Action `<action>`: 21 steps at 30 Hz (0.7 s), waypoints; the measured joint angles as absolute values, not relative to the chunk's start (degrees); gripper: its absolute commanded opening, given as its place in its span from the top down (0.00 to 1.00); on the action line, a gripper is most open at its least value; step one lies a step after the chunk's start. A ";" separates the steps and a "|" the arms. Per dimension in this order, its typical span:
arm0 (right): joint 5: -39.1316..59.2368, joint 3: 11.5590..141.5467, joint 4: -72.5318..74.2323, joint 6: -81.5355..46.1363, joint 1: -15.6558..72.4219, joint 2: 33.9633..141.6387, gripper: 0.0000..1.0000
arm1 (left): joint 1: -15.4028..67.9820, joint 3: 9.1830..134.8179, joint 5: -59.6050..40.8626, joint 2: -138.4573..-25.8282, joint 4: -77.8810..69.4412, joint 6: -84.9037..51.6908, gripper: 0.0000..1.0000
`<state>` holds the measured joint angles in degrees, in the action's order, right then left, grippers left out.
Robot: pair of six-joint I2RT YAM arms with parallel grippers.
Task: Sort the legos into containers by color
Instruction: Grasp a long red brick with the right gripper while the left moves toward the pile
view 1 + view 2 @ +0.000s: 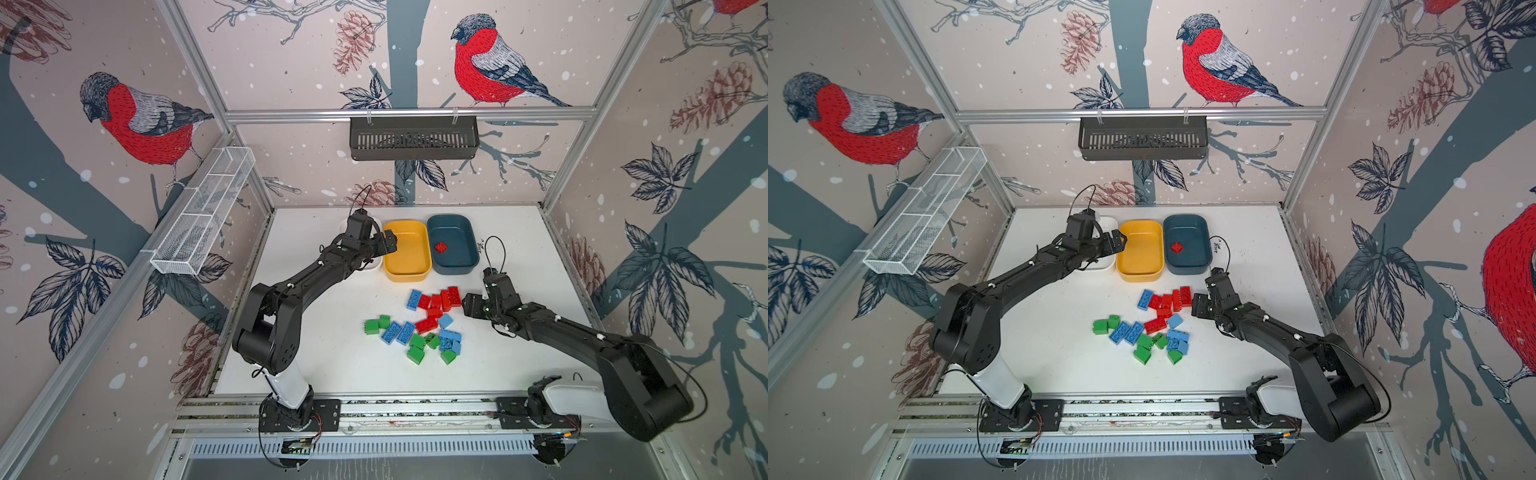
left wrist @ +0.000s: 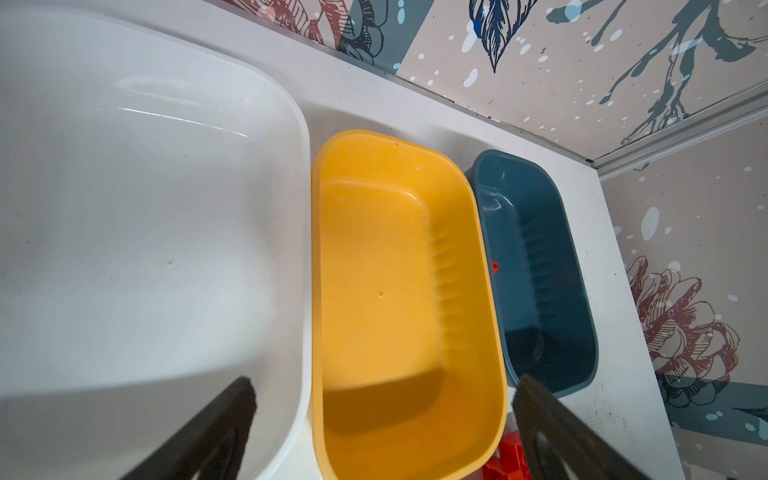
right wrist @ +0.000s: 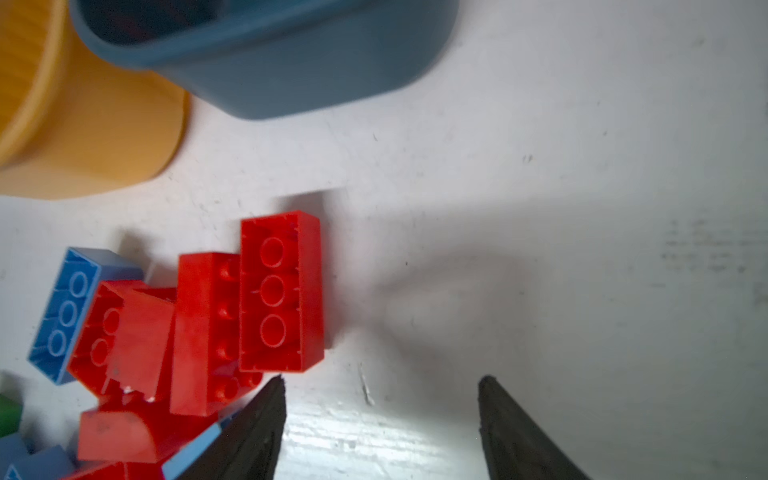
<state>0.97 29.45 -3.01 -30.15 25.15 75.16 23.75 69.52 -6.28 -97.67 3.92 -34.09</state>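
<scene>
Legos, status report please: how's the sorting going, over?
Left gripper open, empty, over yellow tub. Right gripper open beside red legos. One red lego in teal tub; rest unsorted. Nothing blocking.

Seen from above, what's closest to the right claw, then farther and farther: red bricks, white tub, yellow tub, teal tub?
From the right gripper, in a top view:
1. Red bricks, right beside it.
2. Teal tub, just beyond.
3. Yellow tub, mid-row.
4. White tub, far left.
</scene>
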 measured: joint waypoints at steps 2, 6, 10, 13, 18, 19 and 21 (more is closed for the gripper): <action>2.42 29.58 -3.25 -29.80 26.02 76.40 0.33 | 23.75 69.56 -6.22 -97.91 3.95 -34.09 0.03; 4.21 31.05 -3.42 -28.45 27.83 78.89 0.33 | 23.75 69.56 -6.22 -98.08 4.01 -34.09 0.03; 4.27 33.52 -3.53 -28.12 29.82 81.93 0.37 | 23.75 69.58 -6.22 -98.08 4.05 -34.04 0.03; 2.81 35.46 -3.33 -28.18 30.72 84.38 0.40 | 23.79 69.56 -6.15 -97.95 4.25 -33.54 0.03; -0.03 38.63 -2.81 -28.32 31.66 88.16 0.43 | 25.04 68.75 -5.67 -96.40 5.67 -32.47 0.03; -0.45 39.29 -2.79 -28.32 32.03 88.82 0.44 | 25.65 68.53 -5.26 -95.98 6.24 -32.12 0.03; -1.50 40.23 -2.94 -28.40 32.56 89.78 0.48 | 27.11 68.16 -4.05 -95.31 7.38 -31.48 0.03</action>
